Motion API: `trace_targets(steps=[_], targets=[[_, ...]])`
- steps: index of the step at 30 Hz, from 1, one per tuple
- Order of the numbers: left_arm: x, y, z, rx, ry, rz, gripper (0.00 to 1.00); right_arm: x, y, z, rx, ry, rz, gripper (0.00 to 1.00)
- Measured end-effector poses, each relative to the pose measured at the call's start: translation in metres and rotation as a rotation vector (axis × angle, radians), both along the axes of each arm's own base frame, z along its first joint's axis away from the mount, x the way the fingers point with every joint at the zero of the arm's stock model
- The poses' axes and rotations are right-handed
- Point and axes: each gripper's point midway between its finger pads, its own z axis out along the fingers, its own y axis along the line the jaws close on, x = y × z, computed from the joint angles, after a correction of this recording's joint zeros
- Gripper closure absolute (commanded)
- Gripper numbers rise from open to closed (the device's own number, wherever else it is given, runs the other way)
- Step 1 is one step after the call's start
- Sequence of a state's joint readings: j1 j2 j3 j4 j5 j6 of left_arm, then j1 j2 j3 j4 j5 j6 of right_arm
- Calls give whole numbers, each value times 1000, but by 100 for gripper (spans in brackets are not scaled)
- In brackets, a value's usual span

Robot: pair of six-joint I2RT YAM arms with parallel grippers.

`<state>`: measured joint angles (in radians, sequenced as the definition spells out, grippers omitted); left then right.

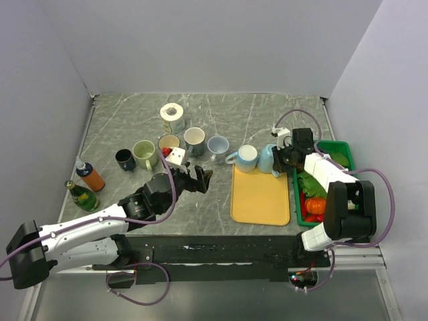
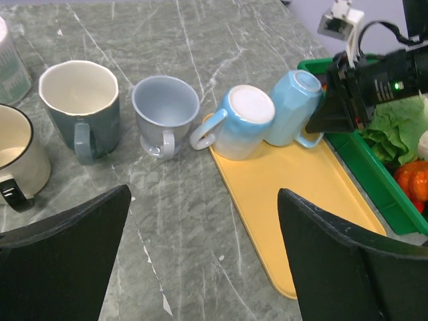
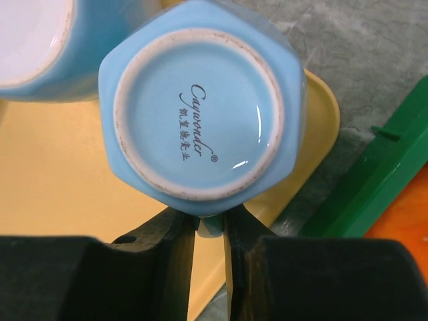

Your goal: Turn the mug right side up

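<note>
Presently, the pale-blue faceted ceramic mug (image 3: 200, 114) sits base-up at the far right corner of the yellow plastic tray (image 1: 261, 200). It leans toward, and seemingly touches, a blue-and-white mug (image 2: 244, 124) that is likewise inverted. The right gripper (image 3: 209, 221) is pinched narrowly on the pale-blue mug's handle. The grasp appears achieved; lifting, rotating and setting down rim-up are not yet done. The left gripper (image 2: 204, 227) hangs spread wide above the grey marble-patterned tabletop (image 2: 200, 40), holding nothing.
</note>
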<state>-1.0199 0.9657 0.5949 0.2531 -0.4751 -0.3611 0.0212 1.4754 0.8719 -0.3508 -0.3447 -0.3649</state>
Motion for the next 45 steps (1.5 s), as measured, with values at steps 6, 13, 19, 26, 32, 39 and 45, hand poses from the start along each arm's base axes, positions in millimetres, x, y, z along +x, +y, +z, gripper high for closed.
trace_targets(steps=[6,13,19,26,32,39,45], targets=[[-1,-9,-9,21,20,-33,4,-2,-4,7,-38,45,-92,100],[-6,-28,-1,-4,41,-108,4,-8,-3,47,37,-10,-236,100],[-15,-42,10,-54,54,-185,4,-19,23,118,178,-190,-267,100],[-27,-62,37,-137,63,-289,4,-49,72,197,413,-373,-185,100],[-46,-76,66,-242,46,-419,4,-81,111,264,703,-449,-93,100],[-65,-78,110,-367,-9,-538,4,-107,147,305,987,-409,17,100],[-71,-72,144,-486,-55,-638,4,-130,169,331,1140,-352,134,100]])
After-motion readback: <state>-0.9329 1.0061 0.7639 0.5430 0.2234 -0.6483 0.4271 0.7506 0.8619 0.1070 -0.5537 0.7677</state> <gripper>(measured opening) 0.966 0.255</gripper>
